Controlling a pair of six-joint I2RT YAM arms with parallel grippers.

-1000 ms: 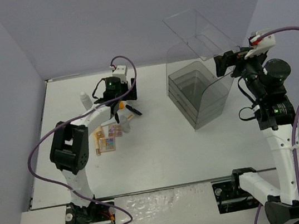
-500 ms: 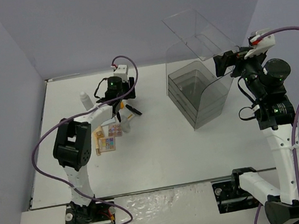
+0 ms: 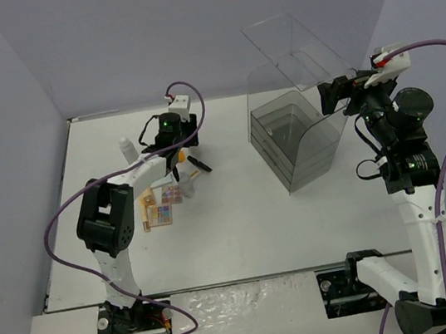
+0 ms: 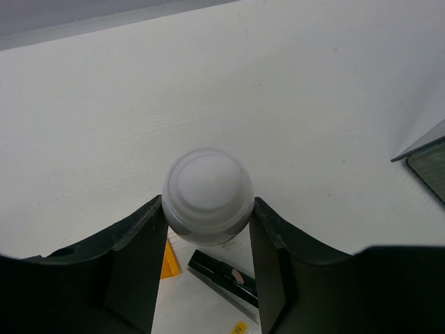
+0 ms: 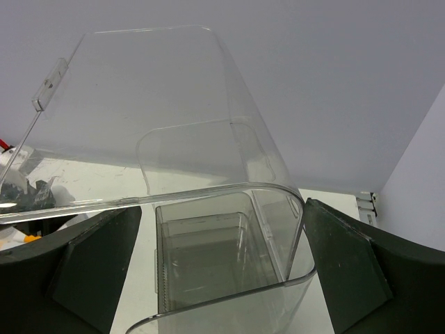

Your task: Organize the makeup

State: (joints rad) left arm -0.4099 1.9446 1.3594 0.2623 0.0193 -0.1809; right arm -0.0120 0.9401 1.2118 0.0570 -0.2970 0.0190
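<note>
Since a second ago the left jaws have closed in and the left wrist has barely moved; the right arm is unchanged. The left gripper (image 4: 207,209) is now clamped on the round domed cap of an upright white plastic bottle (image 4: 207,186), with a black finger (image 4: 139,243) touching the cap on each side. Past the cap in the wrist view, a slim black tube (image 4: 222,273) lies flat on the white table (image 3: 257,229), with a corner of an orange flat case (image 4: 169,259) just beside it. From the top view the held bottle stands in the makeup cluster on the left half of the table. A multicolour square eyeshadow palette (image 3: 161,216) lies nearer the arm bases, and a second white bottle (image 3: 128,148) stands apart to the left, near the wall. The right gripper (image 5: 220,206) has its jaws spread wide with nothing grasped. The curved front edge of the raised clear plastic lid (image 5: 153,104) runs between them; cannot tell whether it touches them. Below the lid sits the large clear plastic case with drawers (image 3: 291,144), on the right half of the table.
</note>
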